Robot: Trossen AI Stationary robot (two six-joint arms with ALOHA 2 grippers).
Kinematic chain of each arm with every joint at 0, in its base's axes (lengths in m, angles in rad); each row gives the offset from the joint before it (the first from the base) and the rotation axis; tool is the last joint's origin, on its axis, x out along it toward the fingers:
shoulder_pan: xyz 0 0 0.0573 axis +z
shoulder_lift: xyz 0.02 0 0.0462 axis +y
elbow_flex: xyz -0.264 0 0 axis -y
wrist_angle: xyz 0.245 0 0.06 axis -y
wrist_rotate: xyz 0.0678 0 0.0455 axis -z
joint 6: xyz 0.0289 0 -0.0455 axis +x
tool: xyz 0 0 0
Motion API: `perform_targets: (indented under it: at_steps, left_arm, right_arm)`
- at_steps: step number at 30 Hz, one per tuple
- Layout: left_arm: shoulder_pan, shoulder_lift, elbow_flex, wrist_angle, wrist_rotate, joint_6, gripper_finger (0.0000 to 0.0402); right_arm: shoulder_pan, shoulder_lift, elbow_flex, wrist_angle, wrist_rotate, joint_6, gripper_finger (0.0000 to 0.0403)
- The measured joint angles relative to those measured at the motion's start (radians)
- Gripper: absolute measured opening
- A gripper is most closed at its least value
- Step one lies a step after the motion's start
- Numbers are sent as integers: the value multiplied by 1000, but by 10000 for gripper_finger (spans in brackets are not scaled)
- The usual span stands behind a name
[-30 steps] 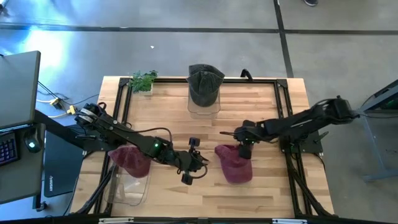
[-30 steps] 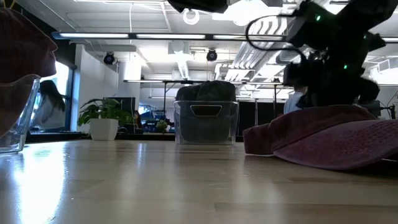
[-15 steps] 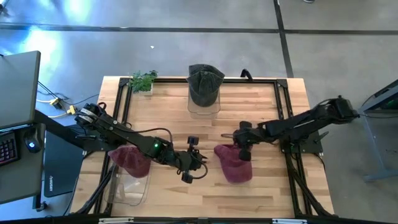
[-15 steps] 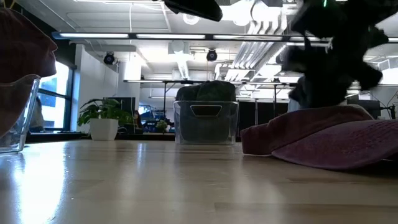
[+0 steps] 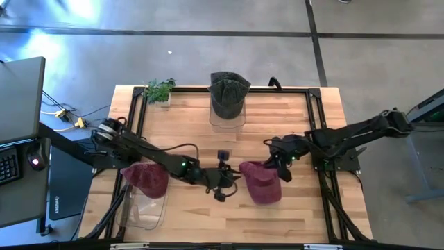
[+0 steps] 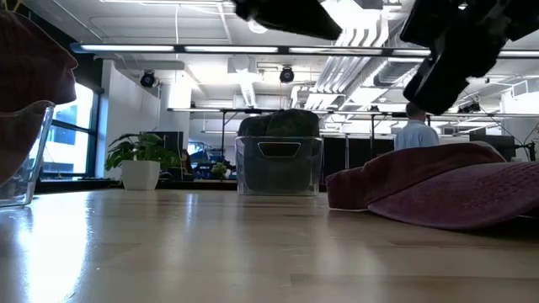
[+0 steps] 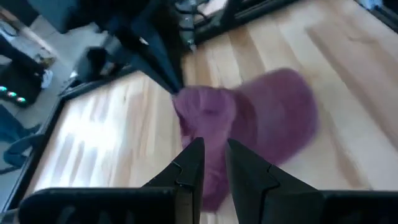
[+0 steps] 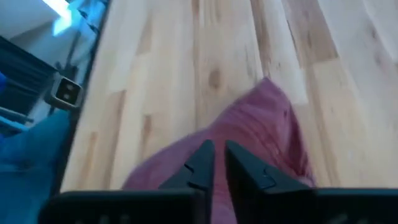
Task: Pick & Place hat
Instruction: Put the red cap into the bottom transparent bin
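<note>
Both grippers close in on the loose maroon hat [image 5: 261,182], which lies flat on the bare wood of the table [image 5: 291,111], well in front of the clear bin [image 5: 227,119] that holds a dark green hat [image 5: 228,94]. Left gripper [image 5: 223,184] hangs just beside the maroon hat on the side away from the right arm, its fingers [image 7: 188,168] drawn narrow with only a slim gap between them, and nothing is held. Right gripper [image 5: 283,171] sits over the hat's opposite edge; its fingers [image 8: 200,165] are likewise nearly together, and no cloth appears to be pinched in them.

A second maroon hat [image 5: 147,179] rests on top of another clear bin [image 5: 144,205], well to the far side of the left gripper from the loose hat.

The loose hat looks soft and light: in the low view it slumps into a low, wrinkled mound [image 6: 438,192] rather than keeping a crown shape. Fabric like that should fold and drape when lifted, and a thin pinch could slip free. It is not fragile. The likeliest firm spot is the brim or a bunched fold near the edge; I cannot tell from these views which side the brim is on. Either gripper would probably need to spread its fingers first.
</note>
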Motion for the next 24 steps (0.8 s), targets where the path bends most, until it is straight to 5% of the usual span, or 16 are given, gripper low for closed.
perform_targets:
  at_steps: [8, 13, 18, 24]
  left_arm:
    - [90, 92, 5, 57, 45, -77, 60]
    - [111, 98, 2, 32, 109, -111, 60]
    - [108, 96, 3, 27, 133, -99, 60]
    - [109, 96, 3, 28, 161, -100, 60]
  right_arm:
    - [35, 196, 0, 59, 167, 8, 165]
    - [44, 364, 0, 191, 213, -41, 191]
    - [44, 468, 0, 300, 236, -126, 154]
    - [61, 488, 0, 378, 248, -204, 21]
